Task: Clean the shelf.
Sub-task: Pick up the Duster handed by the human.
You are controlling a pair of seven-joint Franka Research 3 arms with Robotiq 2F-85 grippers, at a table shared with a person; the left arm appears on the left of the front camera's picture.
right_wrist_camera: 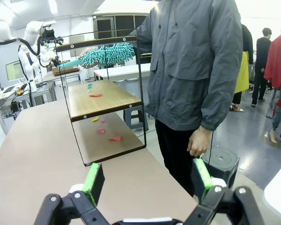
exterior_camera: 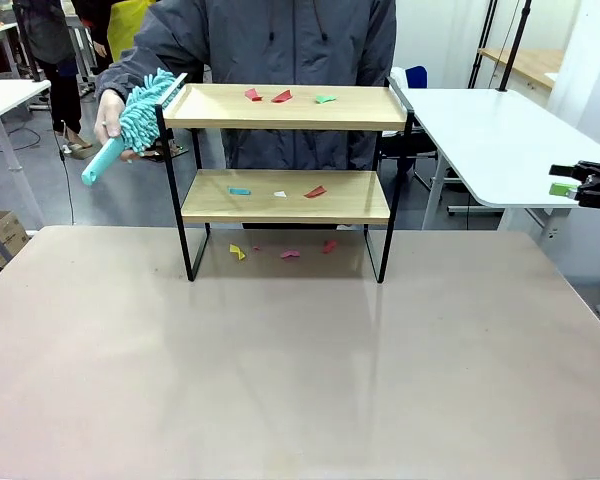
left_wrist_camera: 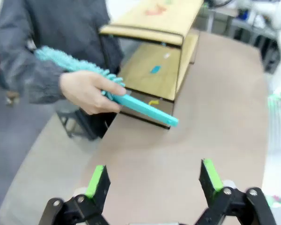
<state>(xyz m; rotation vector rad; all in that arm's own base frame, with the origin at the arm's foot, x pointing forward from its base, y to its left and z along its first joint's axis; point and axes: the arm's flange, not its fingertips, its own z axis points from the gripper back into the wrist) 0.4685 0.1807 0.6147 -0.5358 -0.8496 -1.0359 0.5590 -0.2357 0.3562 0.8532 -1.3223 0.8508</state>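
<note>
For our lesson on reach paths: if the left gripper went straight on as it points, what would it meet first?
Probably the teal duster handle, held near the shelf; depth unclear.

Person (right_wrist_camera: 196, 108) in a grey jacket (exterior_camera: 280, 40) with drawcords and a flapped chest pocket, black trousers (right_wrist_camera: 175, 150), left tool (left_wrist_camera: 153, 179) black with bright green pads (left_wrist_camera: 96, 180) and silver screws (left_wrist_camera: 224, 191), right tool (right_wrist_camera: 147, 178) likewise black and green

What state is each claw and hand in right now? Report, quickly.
Left claw: open, empty.
Right claw: open, empty.
Person's raised hand: holding the duster.
Person's lowered hand: hanging, apparently empty.
</note>
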